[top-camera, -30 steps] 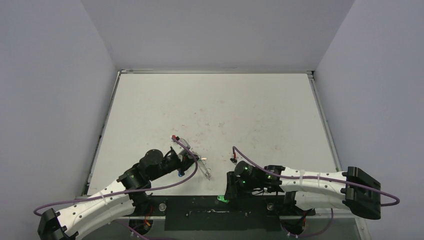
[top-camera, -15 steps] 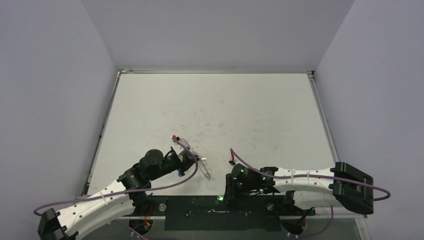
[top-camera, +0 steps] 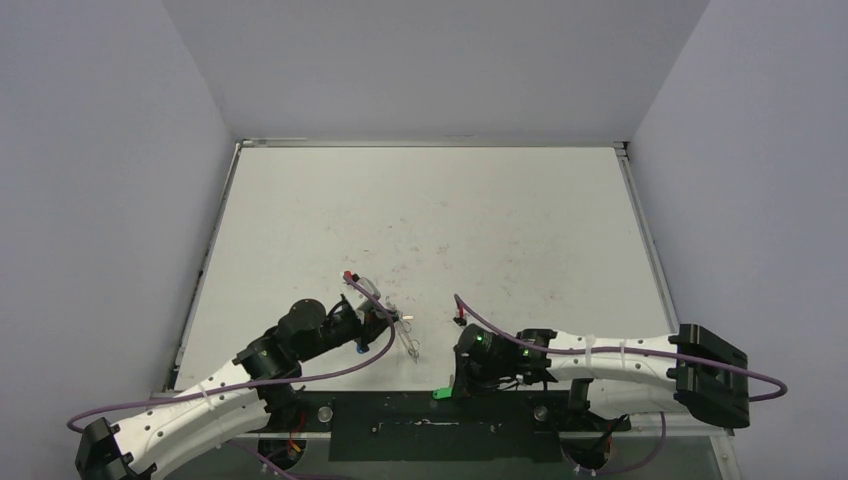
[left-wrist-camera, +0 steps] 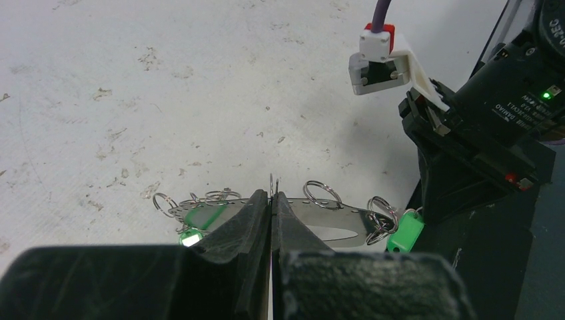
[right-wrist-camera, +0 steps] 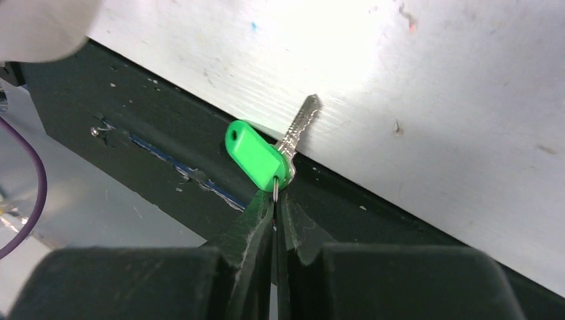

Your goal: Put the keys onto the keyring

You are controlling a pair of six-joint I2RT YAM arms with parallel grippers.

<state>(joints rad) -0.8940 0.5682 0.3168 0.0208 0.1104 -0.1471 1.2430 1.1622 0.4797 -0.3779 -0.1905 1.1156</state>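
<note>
The right gripper [right-wrist-camera: 274,200] pinches the small ring of the green key [right-wrist-camera: 256,160], low centre of its view, at the white table's [right-wrist-camera: 433,100] near edge. The blade runs diagonally, tip toward the upper right. Best lifted slowly so the key dangles freely. The left gripper [left-wrist-camera: 272,197] clamps the keyring [left-wrist-camera: 333,220].

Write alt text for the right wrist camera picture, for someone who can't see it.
The right hand, two black fingers seen from behind, is pinched shut on the small ring of a green-tagged key. The key's silver blade points out over the white table, and its tag shows against the black strip at the table's edge.
</note>
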